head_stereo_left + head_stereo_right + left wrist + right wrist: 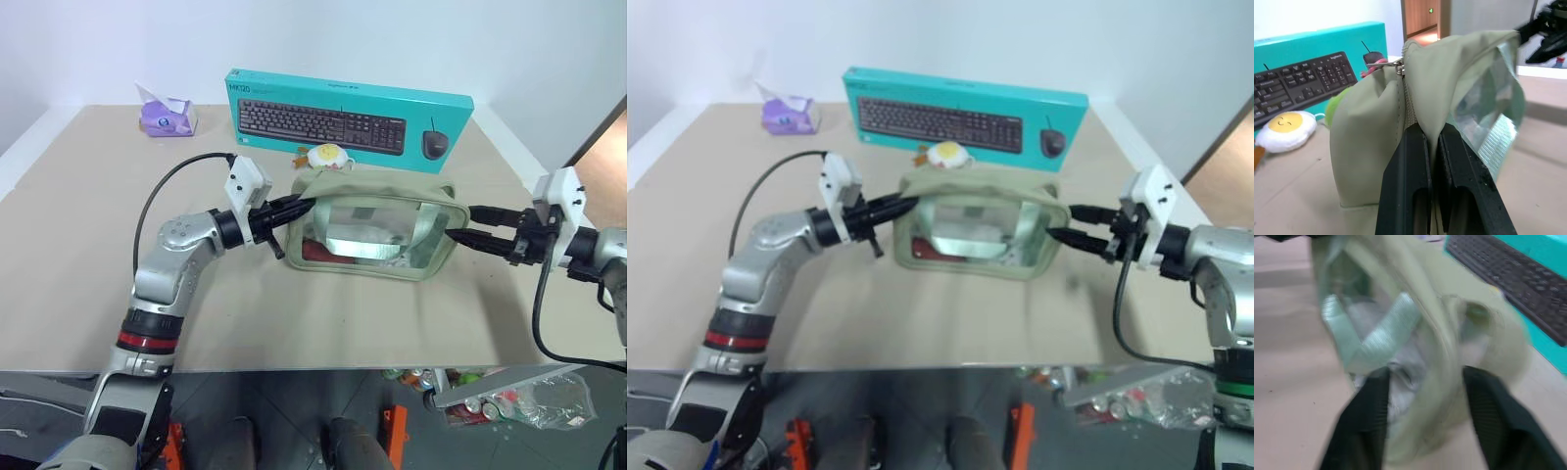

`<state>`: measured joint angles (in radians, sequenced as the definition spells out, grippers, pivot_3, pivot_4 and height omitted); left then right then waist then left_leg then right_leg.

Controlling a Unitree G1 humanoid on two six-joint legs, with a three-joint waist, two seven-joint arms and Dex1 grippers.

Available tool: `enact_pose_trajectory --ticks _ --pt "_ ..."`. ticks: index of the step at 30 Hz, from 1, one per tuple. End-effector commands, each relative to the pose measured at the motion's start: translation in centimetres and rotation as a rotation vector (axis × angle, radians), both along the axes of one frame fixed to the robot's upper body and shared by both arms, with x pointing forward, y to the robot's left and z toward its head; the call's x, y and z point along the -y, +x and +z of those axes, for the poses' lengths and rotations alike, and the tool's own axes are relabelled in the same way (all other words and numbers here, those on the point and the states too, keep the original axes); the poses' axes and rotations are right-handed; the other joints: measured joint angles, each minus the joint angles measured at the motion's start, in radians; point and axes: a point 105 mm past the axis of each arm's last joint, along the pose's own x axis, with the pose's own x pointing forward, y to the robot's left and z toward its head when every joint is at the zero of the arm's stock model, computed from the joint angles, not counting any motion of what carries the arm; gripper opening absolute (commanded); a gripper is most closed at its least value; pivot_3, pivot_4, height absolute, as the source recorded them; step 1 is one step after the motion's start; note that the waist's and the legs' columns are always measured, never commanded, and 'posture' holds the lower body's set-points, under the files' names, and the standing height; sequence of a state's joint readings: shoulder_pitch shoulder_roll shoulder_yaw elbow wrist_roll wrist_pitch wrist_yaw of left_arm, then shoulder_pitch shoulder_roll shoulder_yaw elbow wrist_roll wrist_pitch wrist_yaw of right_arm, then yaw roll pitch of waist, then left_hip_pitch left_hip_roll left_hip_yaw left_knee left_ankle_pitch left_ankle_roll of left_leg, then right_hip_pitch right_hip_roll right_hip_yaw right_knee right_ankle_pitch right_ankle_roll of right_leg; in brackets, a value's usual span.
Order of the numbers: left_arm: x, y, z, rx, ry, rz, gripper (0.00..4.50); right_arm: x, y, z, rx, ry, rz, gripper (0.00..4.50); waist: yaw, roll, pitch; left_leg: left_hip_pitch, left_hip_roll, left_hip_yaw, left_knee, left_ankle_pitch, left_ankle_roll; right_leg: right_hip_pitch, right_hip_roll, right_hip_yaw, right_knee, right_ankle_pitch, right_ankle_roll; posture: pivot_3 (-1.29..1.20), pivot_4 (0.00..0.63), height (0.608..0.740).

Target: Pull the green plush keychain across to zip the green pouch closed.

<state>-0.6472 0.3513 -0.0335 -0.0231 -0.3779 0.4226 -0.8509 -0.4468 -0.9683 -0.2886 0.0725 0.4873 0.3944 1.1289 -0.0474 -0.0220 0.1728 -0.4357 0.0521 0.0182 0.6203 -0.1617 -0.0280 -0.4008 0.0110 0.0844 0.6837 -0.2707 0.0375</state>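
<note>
Between both claws, green pouch (377,230)

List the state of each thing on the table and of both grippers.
green pouch: upright, pinched at its left end.
left gripper: shut on the pouch's left end.
right gripper: open at the pouch's right end.
green plush keychain: hanging behind the pouch.
keyboard box: closed, standing on its long edge.
fried-egg plush: lying flat.
</note>
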Motion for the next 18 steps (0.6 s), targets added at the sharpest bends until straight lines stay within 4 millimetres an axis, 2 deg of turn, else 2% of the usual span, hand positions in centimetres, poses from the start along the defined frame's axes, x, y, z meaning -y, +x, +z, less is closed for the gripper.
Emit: enact_pose_trajectory --ticks 1,3,4,6,9,12,15,18 --pt "-1.1 -1.1 1.3 0.036 -0.011 0.005 0.00 2.6 0.0 6.0 0.181 0.012 -0.099 3.86 -0.003 0.002 0.001 0.000 0.000 0.001 0.000 0.000 0.000 0.000 0.000 0.000 0.000 0.000 0.000 0.00 0.150 0.740" --pt "-1.2 -1.4 0.7 0.031 0.013 -0.004 0.00 2.9 0.6 7.1 0.218 0.001 -0.116 4.47 -0.001 0.002 0.001 0.002 0.000 0.001 0.000 0.000 0.000 0.001 0.000 0.001 0.000 0.000 0.001 0.00 0.150 0.740" --pt "-1.3 -1.5 0.2 0.021 0.020 -0.004 0.00 2.2 1.8 8.0 0.265 -0.003 -0.114 4.47 -0.004 0.002 0.001 0.003 0.000 0.001 0.000 0.000 0.000 0.002 0.001 0.001 0.000 -0.001 0.002 0.00 0.150 0.740" --pt "-1.5 -1.7 -0.5 0.017 0.046 -0.004 0.00 -0.5 3.9 8.6 0.299 -0.027 -0.051 4.47 -0.012 0.002 0.001 0.006 0.001 0.002 -0.001 0.000 0.000 0.003 0.001 0.003 0.000 -0.001 0.003 0.00 0.150 0.740" --pt "-1.4 -1.9 -0.5 0.012 0.041 -0.018 0.00 -4.9 6.5 7.5 0.271 -0.057 0.051 4.47 -0.027 0.001 0.001 0.012 0.000 0.001 -0.002 0.000 0.000 0.006 0.002 0.005 0.000 0.001 0.000 0.00 0.150 0.740" --pt "-1.5 -2.3 -0.3 0.016 0.038 -0.047 0.00 -9.5 8.1 5.6 0.227 -0.076 0.184 4.47 -0.027 0.001 0.001 0.013 0.000 0.000 -0.002 0.001 0.001 0.008 0.004 0.006 0.000 0.001 0.002 0.00 0.150 0.740" --pt "-1.6 -2.5 -0.3 0.018 0.038 -0.055 0.00 -12.9 9.7 4.2 0.204 -0.100 0.244 4.47 -0.025 0.002 0.001 0.010 -0.001 0.000 -0.002 0.001 0.001 0.006 0.003 0.007 0.000 0.001 0.001 0.00 0.150 0.740" --pt "-1.6 -2.7 -0.2 0.022 0.043 -0.059 0.00 -15.4 10.5 3.2 0.175 -0.120 0.296 4.47 -0.023 0.002 0.001 0.002 -0.002 0.000 -0.002 0.000 0.001 -0.001 0.001 0.006 0.000 0.003 -0.001 0.00 0.150 0.740"
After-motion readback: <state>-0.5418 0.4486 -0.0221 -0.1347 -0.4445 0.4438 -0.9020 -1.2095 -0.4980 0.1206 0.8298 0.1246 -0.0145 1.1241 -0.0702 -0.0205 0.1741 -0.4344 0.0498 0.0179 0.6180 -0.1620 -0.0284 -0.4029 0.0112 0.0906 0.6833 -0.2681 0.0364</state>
